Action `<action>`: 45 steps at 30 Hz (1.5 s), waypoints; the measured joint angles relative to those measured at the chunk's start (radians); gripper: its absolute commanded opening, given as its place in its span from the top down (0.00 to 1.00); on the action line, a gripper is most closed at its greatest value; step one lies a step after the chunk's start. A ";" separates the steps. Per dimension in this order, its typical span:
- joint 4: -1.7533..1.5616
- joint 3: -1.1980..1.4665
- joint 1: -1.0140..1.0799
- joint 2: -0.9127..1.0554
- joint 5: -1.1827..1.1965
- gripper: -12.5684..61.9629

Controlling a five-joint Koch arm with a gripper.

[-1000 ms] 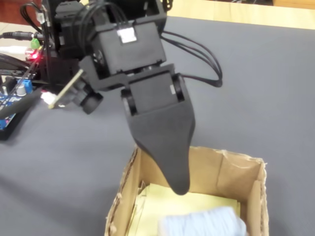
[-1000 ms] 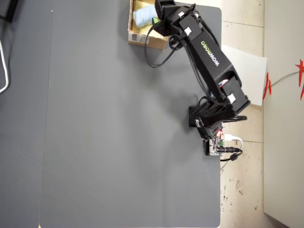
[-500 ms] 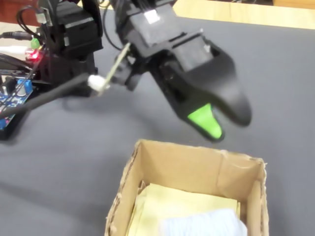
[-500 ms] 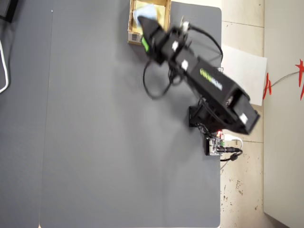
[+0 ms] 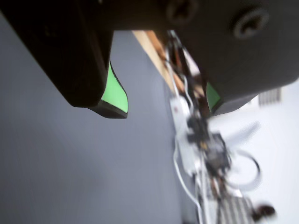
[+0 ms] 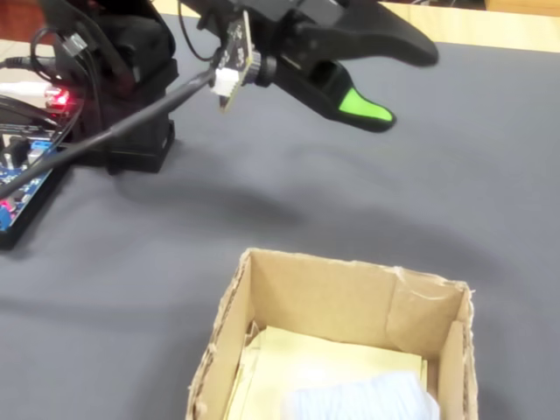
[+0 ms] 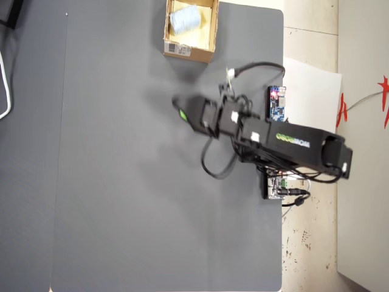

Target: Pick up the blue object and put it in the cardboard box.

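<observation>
A hobby electronics bench: a dark grey matte tabletop (image 7: 140, 182), a bare blue circuit board (image 7: 276, 104) just behind the gripper's arm, loose black cables (image 6: 105, 131), and speckled floor tiles (image 7: 310, 243) beyond.

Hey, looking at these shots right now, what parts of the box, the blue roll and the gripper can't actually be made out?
- Blue roll: the fixed view's bottom edge cuts off its lower part.
- Cardboard box: the same edge cuts off its near side; in the overhead view the label is too small to read.
- Gripper: both fingers show clearly in the wrist view, where box and roll are out of frame.
</observation>
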 measured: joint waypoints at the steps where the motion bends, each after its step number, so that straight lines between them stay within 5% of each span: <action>1: -0.005 0.029 -0.025 0.003 0.006 0.38; 15: -0.195 0.333 -0.069 0.003 0.058 0.38; 45: 0.009 0.339 -0.064 0.003 0.061 0.38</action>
